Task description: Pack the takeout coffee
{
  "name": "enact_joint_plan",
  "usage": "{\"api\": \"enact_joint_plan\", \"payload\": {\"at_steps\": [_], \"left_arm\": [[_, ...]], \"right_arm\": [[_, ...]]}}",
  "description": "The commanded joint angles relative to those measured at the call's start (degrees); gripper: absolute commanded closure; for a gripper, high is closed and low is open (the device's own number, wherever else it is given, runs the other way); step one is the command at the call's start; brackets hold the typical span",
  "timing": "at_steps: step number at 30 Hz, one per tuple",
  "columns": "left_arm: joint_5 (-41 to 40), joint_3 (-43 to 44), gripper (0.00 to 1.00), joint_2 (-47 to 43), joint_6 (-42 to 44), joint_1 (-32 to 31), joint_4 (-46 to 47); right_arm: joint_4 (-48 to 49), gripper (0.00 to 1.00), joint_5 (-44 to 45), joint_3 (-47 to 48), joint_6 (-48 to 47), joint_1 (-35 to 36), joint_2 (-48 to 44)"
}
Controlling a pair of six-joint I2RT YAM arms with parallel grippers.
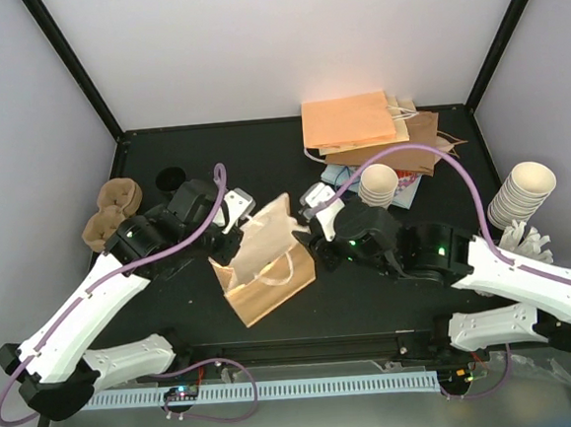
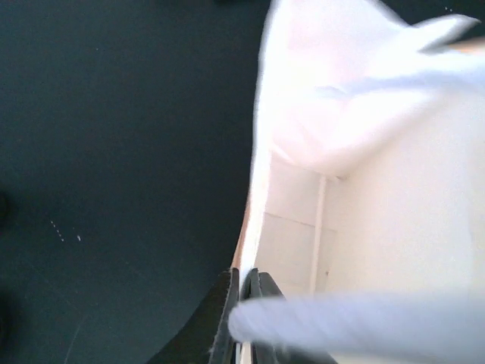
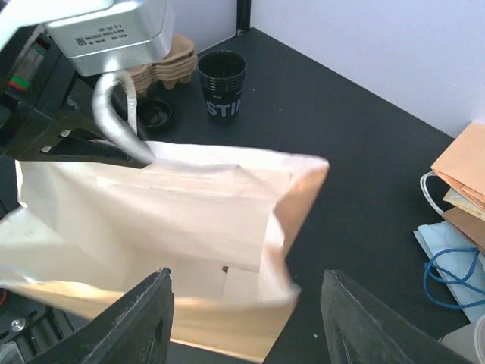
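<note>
One brown paper bag (image 1: 270, 264) stands open at the middle of the table (image 1: 367, 306). Its mouth faces up, and its white inside shows in both wrist views.

The left gripper (image 1: 235, 222) reaches in from 10 o'clock and is clenched on the bag's rim. In the left wrist view its two fingers (image 2: 216, 326) are pressed together with the paper wall between them. The right gripper (image 1: 313, 239) sits at the bag's 3 o'clock side, released. In its own view its two fingers (image 3: 151, 318) are spread wide, with the bag's near rim between them. One looped handle (image 3: 114, 106) rises from the far rim.

A pile of flat bags (image 1: 347, 120) lies at 1 o'clock, at least two, an orange one on top of a brown one. There are two stacks of lidless white cups. One stack (image 1: 379, 183) is at 2 o'clock, just beyond the right gripper. The other stack (image 1: 521, 193) is at 3 o'clock by the table's edge.

One pile of pulp carriers (image 1: 112, 209) sits at 9 o'clock, with one stack of black cups (image 3: 222, 83) near it at 10 o'clock. One round black disc (image 3: 155, 114) lies close by, partly hidden by the left arm. I cannot tell whether it is a lid on a cup.

The coffee cannot be placed, as no lidded white cup shows clearly in any view.
</note>
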Motion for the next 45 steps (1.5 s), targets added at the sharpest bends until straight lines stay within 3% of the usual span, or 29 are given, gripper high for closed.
{"api": "enact_joint_plan", "payload": {"at_steps": [1,9,23,34,45], "left_arm": [[-0.80,3.44,0.94,0.87,-0.09,0.18,-1.01],[-1.60,5.76,0.98,4.10,-10.61,0.26,3.61],[-13.31,8.85,0.98,11.08,-38.95,0.88,11.09],[-12.09,1.56,0.98,10.17,-45.20,1.88,21.99],[-7.63,-1.07,0.98,9.67,-45.24,3.15,28.05]], "right_arm": [[-0.70,0.44,1.16,-0.97,1.32,-0.42,-2.49],[-4.85,0.44,2.66,-1.18,6.65,-5.99,-5.21],[-6.24,0.44,7.60,-4.27,10.41,-12.89,-14.82],[-6.69,0.44,7.68,-6.38,9.07,-13.17,-17.44],[-6.67,0.44,6.20,-8.41,9.51,-13.17,-19.44]]}}
